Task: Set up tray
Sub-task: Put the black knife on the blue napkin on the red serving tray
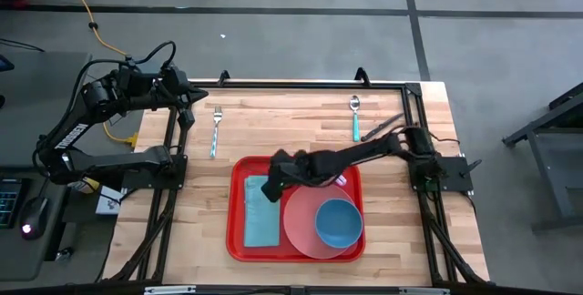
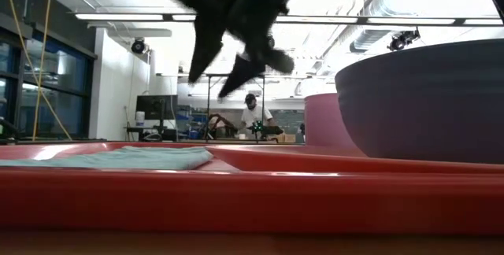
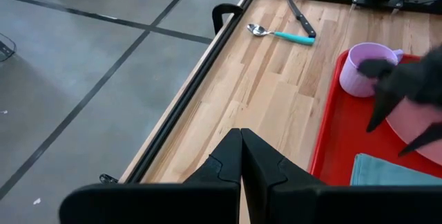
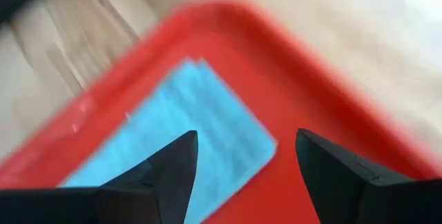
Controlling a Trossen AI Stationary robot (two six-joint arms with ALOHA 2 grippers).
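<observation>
The red tray [image 1: 235, 233] lies near the table's near edge. On its left part lies a folded teal cloth [image 1: 260, 215], flat. To the right sits a pink plate [image 1: 299, 227] with a blue bowl [image 1: 339, 222] on it. A lilac cup [image 3: 358, 68] stands at the tray's far right corner. My right gripper [image 1: 271, 186] hovers open above the cloth [image 4: 186, 127], clear of the tray [image 2: 236, 196], with its fingers pointing down [image 2: 209, 86]. My left gripper [image 1: 200, 95] waits shut at the far left, high above the table.
A teal-handled fork [image 1: 216, 129] lies on the wood left of the tray. A teal-handled spoon [image 1: 355, 117] and a dark knife [image 1: 383, 127] lie toward the far right. Bare wood shows between them. A person stands in the room far behind [image 2: 250, 113].
</observation>
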